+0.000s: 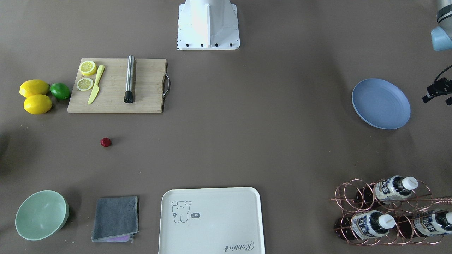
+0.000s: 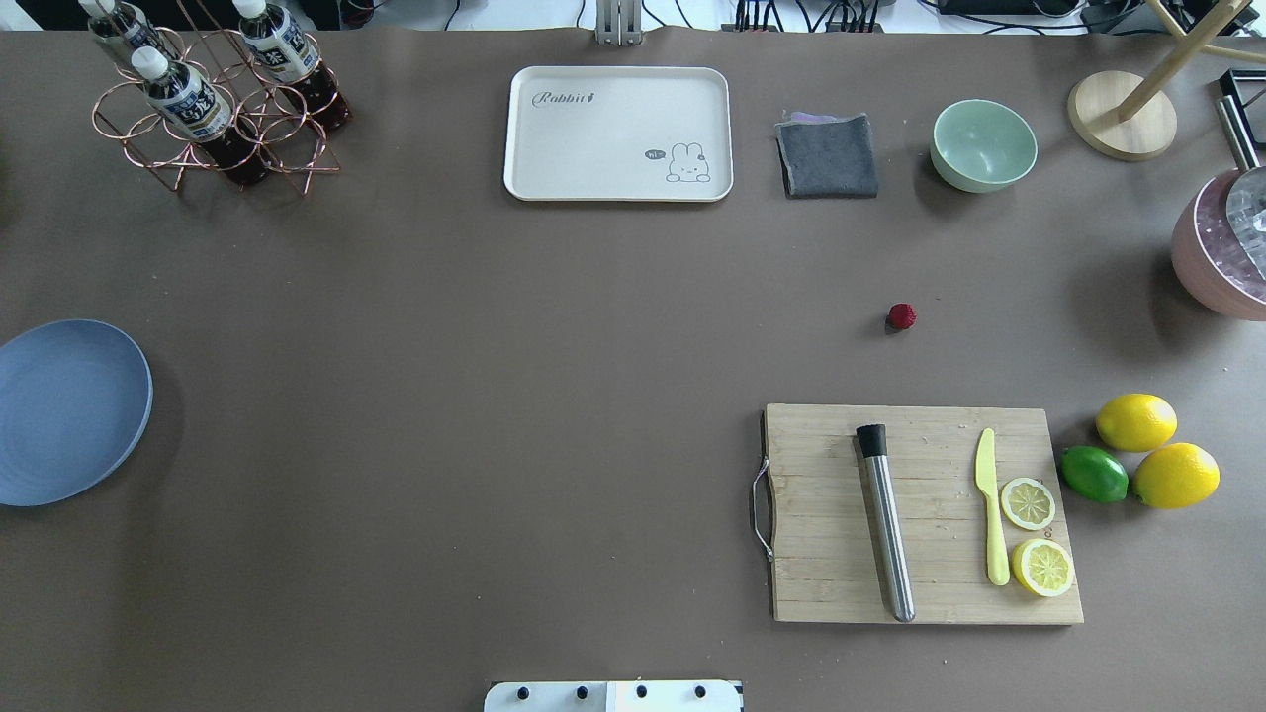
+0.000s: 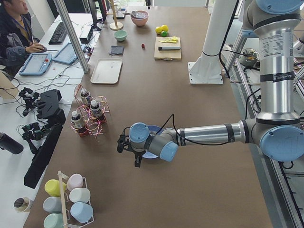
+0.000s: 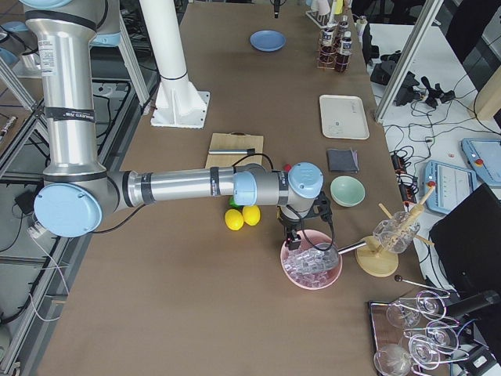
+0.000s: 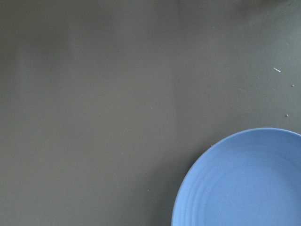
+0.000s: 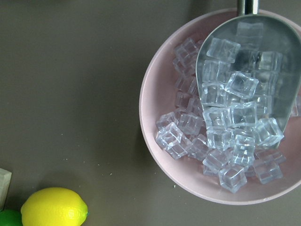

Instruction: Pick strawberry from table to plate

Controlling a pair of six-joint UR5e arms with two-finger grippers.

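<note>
The strawberry (image 1: pixel 105 141) (image 2: pixel 901 316), small and dark red, lies alone on the grey-brown table (image 2: pixel 495 396), between the cutting board and the grey cloth. The blue-grey plate (image 1: pixel 381 103) (image 2: pixel 59 410) sits far off on the robot's left side with nothing on it; the left wrist view shows its rim (image 5: pixel 197 169). My left gripper (image 3: pixel 137 159) hangs beside the plate and it is open. My right gripper (image 4: pixel 291 237) hovers over a pink bowl of ice cubes (image 6: pixel 153 141); it is open too. Neither gripper is near the strawberry.
A wooden cutting board (image 2: pixel 920 514) carries a steel muddler, a yellow knife and lemon slices. Two lemons (image 2: pixel 1135 422) and a lime (image 2: pixel 1094 474) lie beside it. A green bowl (image 2: pixel 983 144), grey cloth (image 2: pixel 827 155), cream tray (image 2: pixel 618 133) and bottle rack (image 2: pixel 213 99) line the far edge.
</note>
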